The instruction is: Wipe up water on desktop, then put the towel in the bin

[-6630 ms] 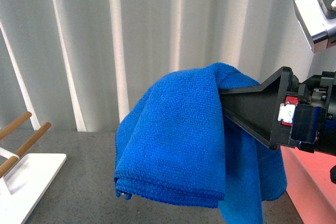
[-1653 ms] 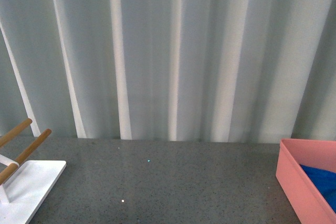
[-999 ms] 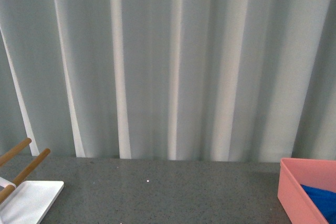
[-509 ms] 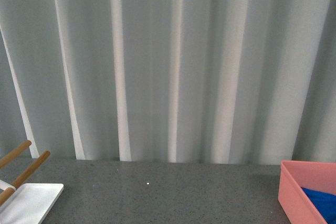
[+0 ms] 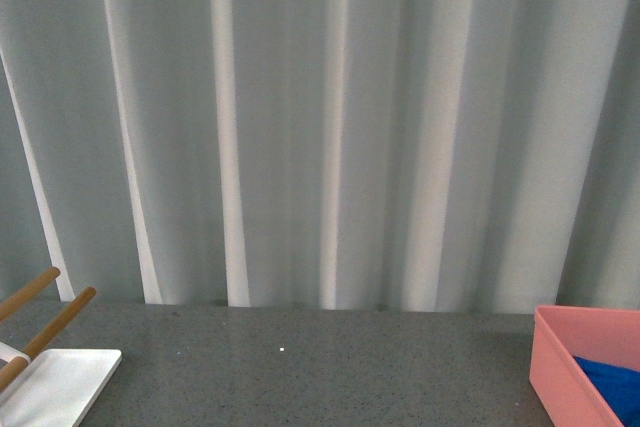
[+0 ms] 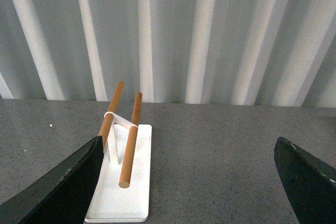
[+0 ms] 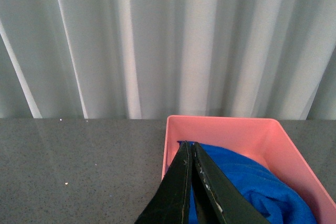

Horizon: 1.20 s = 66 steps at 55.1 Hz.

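Left gripper point(image 6: 189, 182): two broad, matte black plastic fingers point(image 6: 63, 187), wedge-shaped, with pale scuffing along their edges. Right gripper point(image 7: 190, 153): two narrow, matte black plastic fingers point(image 7: 176, 192), tapering to thin tips, with whitish wear marks along the inner edges. No part of either arm appears in the front view.

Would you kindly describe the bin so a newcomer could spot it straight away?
Start from the dark grey speckled desktop before the pale curtain; at its right end sits the bin. It is a salmon-pink, low-walled rectangular box holding the blue towel, unlike the white rack base with wooden rods opposite.
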Each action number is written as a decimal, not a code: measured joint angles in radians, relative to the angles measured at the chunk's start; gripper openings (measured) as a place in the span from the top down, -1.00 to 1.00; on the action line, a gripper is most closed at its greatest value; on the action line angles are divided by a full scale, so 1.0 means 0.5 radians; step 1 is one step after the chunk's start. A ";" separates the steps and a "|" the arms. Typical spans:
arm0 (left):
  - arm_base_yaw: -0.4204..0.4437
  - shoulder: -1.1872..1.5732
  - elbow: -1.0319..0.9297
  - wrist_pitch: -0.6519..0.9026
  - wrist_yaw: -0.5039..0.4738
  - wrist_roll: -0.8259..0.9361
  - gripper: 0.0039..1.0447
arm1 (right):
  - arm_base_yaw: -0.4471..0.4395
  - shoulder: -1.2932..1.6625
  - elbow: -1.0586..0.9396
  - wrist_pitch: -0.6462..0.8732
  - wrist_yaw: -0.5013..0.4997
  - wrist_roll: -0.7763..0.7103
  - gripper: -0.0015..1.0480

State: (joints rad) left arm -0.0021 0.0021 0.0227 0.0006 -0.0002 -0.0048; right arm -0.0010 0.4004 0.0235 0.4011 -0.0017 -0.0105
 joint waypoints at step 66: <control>0.000 -0.002 0.000 0.000 0.000 0.000 -0.88 | 0.000 -0.792 0.001 -0.799 0.002 0.002 0.28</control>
State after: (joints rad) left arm -0.0021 0.0013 0.0227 0.0006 -0.0002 -0.0048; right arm -0.0010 0.0044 0.0238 0.0017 -0.0006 -0.0097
